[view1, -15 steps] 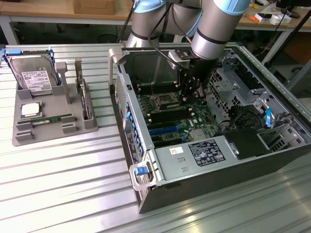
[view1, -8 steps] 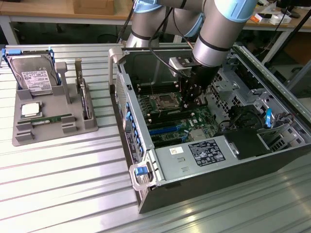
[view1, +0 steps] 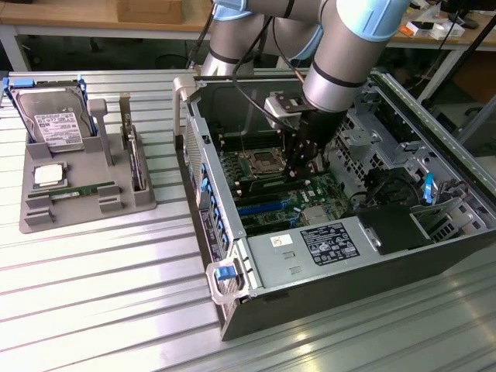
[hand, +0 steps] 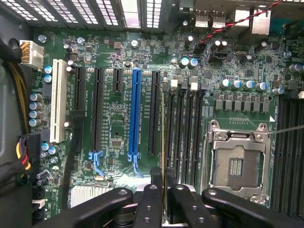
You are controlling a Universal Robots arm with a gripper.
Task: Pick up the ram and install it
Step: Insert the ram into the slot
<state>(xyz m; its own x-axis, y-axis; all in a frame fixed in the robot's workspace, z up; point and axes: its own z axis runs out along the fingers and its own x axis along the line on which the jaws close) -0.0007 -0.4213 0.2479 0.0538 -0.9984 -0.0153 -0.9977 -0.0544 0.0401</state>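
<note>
Inside the open computer case [view1: 232, 310], jaws clamp the ram [hand: 163, 137] edge-on, aligning it above the memory slots [hand: 183, 128].

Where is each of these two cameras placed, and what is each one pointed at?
Exterior view: off the arm, above the metal table, looking down at the open computer case and a grey tray; the robot arm reaches into the case.
Wrist view: on the wrist, looking straight along the end effector at the motherboard; its black fingers are shut on the ram, seen edge-on.
Shared: both show the empty processor socket and the blue slot.
</note>
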